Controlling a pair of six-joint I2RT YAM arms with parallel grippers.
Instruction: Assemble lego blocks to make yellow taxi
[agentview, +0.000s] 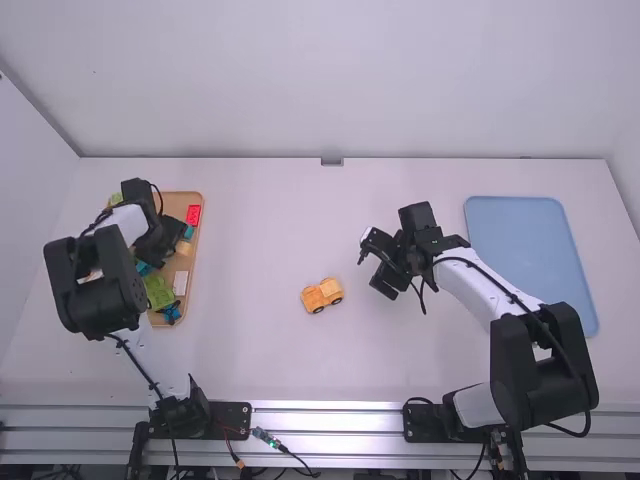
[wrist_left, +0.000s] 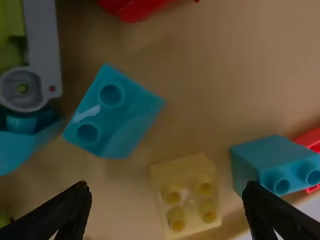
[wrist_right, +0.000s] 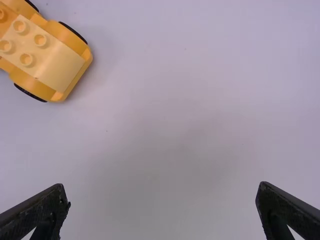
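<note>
The left gripper (agentview: 174, 243) holds its fingers spread over the wooden tray (agentview: 197, 245) of blocks at left; the right gripper (agentview: 373, 263) gapes above the table (agentview: 250, 230), right of the yellow car (agentview: 321, 295).

Yellow car (agentview: 321, 295): upright on its wheels on the white table (agentview: 250, 230), near mid-width, toward the near edge. Orange-yellow base, dark tyres; paler yellow block (wrist_right: 46, 55) seated on top, four round studs up. Loose pale yellow block (wrist_left: 185, 195): in the tan tray (wrist_left: 215, 75), four-studded, studs showing, apart from the car.
</note>
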